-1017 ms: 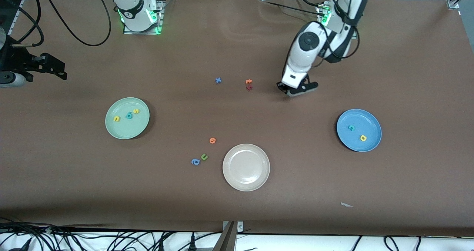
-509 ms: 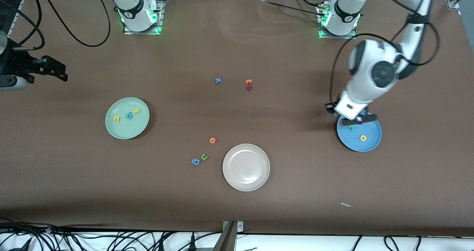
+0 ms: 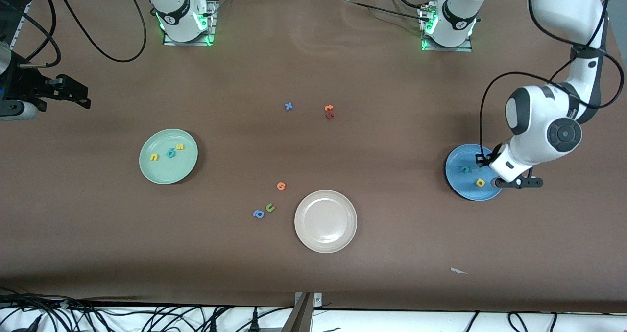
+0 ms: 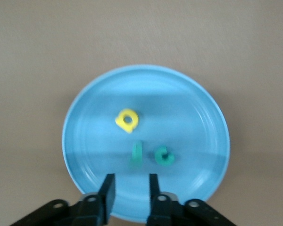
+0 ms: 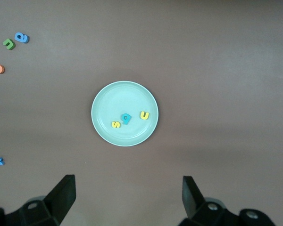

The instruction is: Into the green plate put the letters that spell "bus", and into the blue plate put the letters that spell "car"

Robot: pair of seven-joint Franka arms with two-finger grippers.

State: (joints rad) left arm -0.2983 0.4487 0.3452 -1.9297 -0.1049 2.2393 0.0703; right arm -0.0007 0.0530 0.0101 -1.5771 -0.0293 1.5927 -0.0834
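teal r (image 4: 137, 154): in the blue plate (image 3: 458, 186), on edge beside teal c (image 4: 163, 157), just clear of the gripper tips; yellow a (image 4: 127, 120) near
left gripper (image 4: 129, 188): over the plate rim, jaws partly apart, holding nothing
green plate (image 3: 147, 173): holds u, b, s (image 3: 170, 152)
right gripper (image 5: 127, 193): wide open, empty, waits high over the bench
beige plate (image 3: 325, 221): empty

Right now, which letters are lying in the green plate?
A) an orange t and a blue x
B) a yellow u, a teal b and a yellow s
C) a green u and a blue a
B: the green plate holds the yellow u, teal b and yellow s, and nothing else.
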